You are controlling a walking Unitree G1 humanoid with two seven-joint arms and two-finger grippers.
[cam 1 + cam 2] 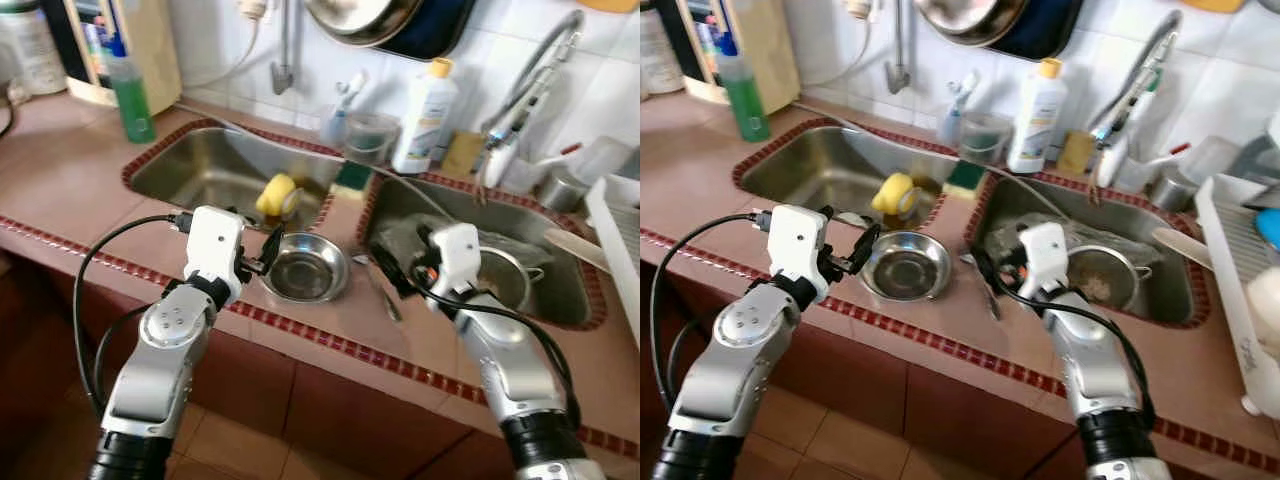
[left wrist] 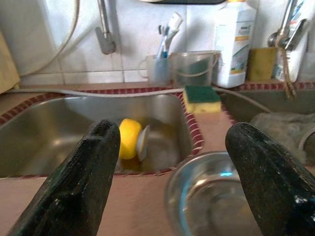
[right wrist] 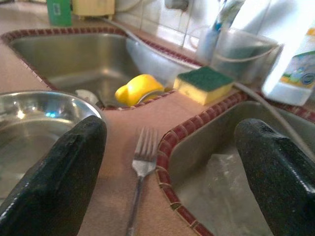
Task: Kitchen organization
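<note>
Right wrist view puts the fork straight ahead of your right claw, lying flat on the desk strip between the two sinks, tines pointing away toward the green-topped sponge. The steel bowl sits just left of the fork, on the same strip, and your left claw hovers at the bowl's near-left rim. Both claws are spread wide and hold nothing.

Expect the fork to be light, rigid and slick, and lying so flat that the fingers have little to get under; I'd judge the handle's middle the best place to pinch, across its narrow width, pressing down to the desk first. The bowl looks thin, light and smooth, likely to skate on the tile if nudged; take it by the rim, one finger inside and one outside. Beyond the bowl, a yellow object rests in the left sink; what it is I cannot tell.
</note>
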